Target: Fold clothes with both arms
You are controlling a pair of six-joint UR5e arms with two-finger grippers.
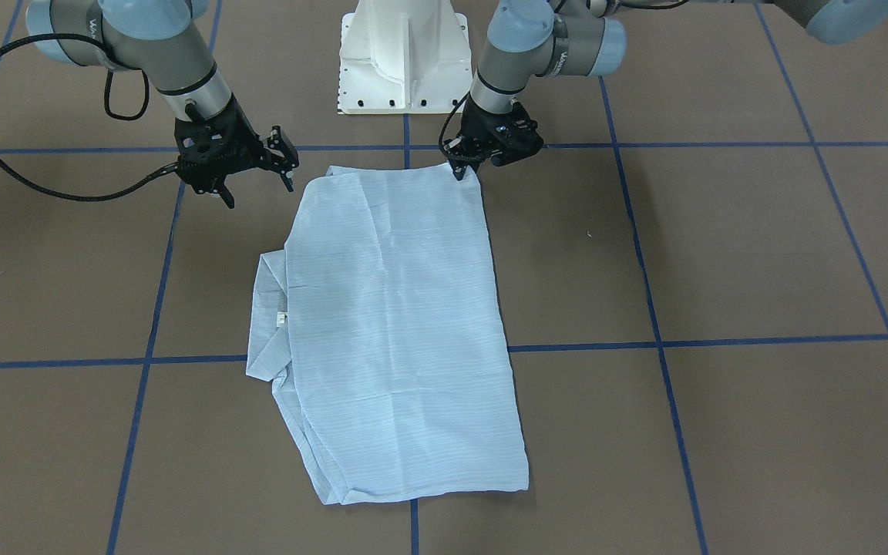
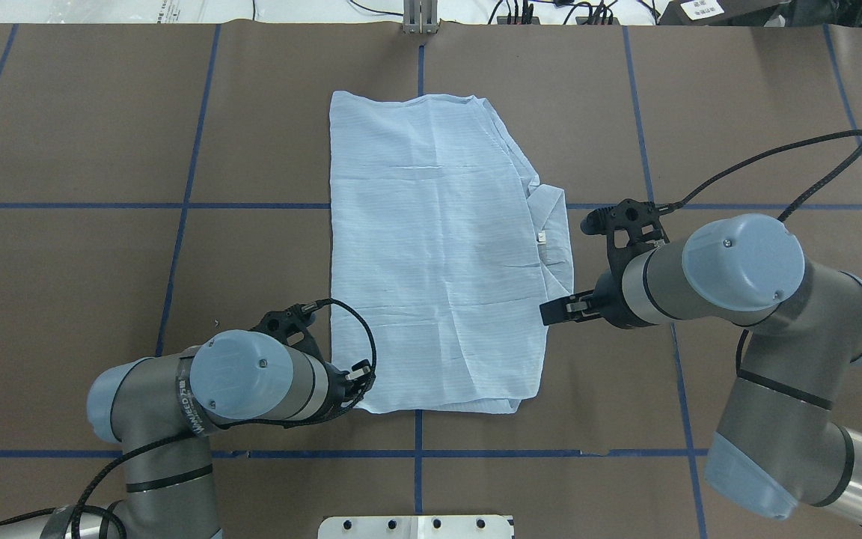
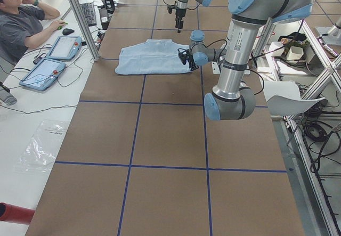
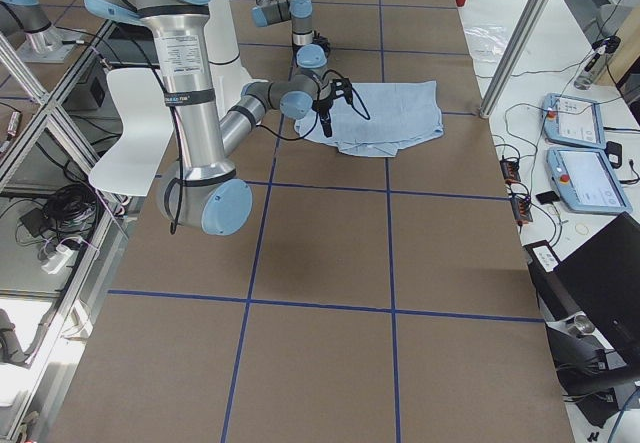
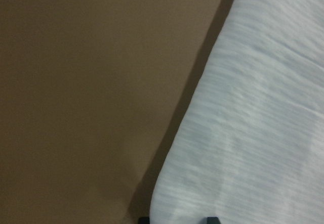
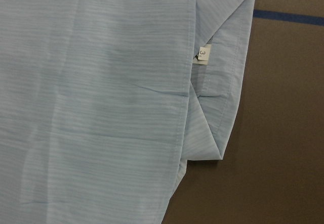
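The table (image 1: 721,247), papered brown and crossed by blue tape lines (image 1: 721,341), carries the shirt (image 1: 405,308). The shirt is folded into one long flat panel that runs straight out from the robot.

The left arm (image 1: 544,46) reaches down to the panel's corner nearest the robot. The right arm (image 1: 143,54) comes down at the opposite side of that same end.

The left gripper (image 1: 459,171) points down with its tips at that corner, so the whole shirt lies ahead of it and off toward the right gripper (image 1: 259,193). In the blurred left wrist view, two dark fingertips (image 5: 212,221) appear to stand narrowly apart with the corner's cloth between them.

The right gripper hangs just beside the shirt's collar-side edge, apart from the cloth, its two fingers spread wide and holding nothing. Ahead of it, farther from the robot, the collar (image 6: 223,82) pokes out from under the top layer. The small white label (image 6: 203,53), printed 3, sits at that layer's edge.
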